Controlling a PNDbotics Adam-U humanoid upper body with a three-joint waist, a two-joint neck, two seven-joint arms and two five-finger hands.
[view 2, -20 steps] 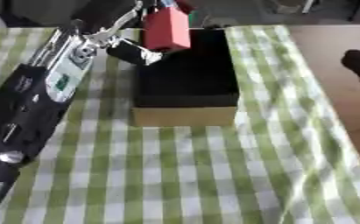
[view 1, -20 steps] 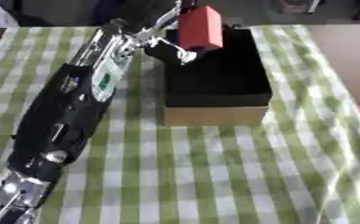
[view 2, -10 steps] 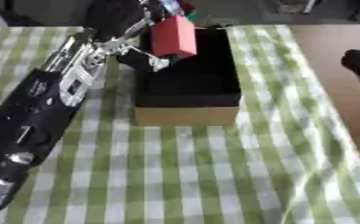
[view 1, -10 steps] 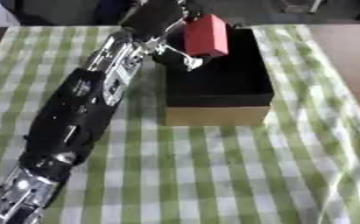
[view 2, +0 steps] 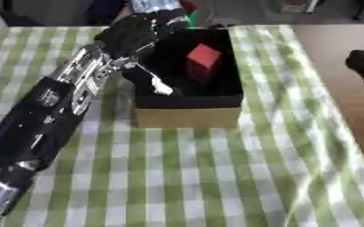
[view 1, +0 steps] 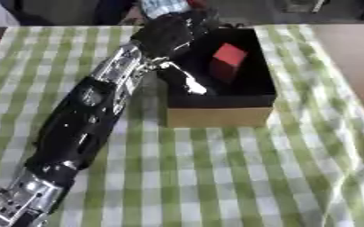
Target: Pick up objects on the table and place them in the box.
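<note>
Red block [view 1: 228, 60] inside black box [view 1: 215, 116]; left robot hand [view 1: 169, 31] beside it, fingers apart

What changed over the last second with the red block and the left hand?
The red rectangular block, held by the robot's left hand above the box a second ago, has been let go and now lies tilted inside the black-lined cardboard box. The hand no longer grips it and sits over the box's far left corner. The box and the green checked tablecloth stayed put; the right arm still shows at the right edge.
</note>
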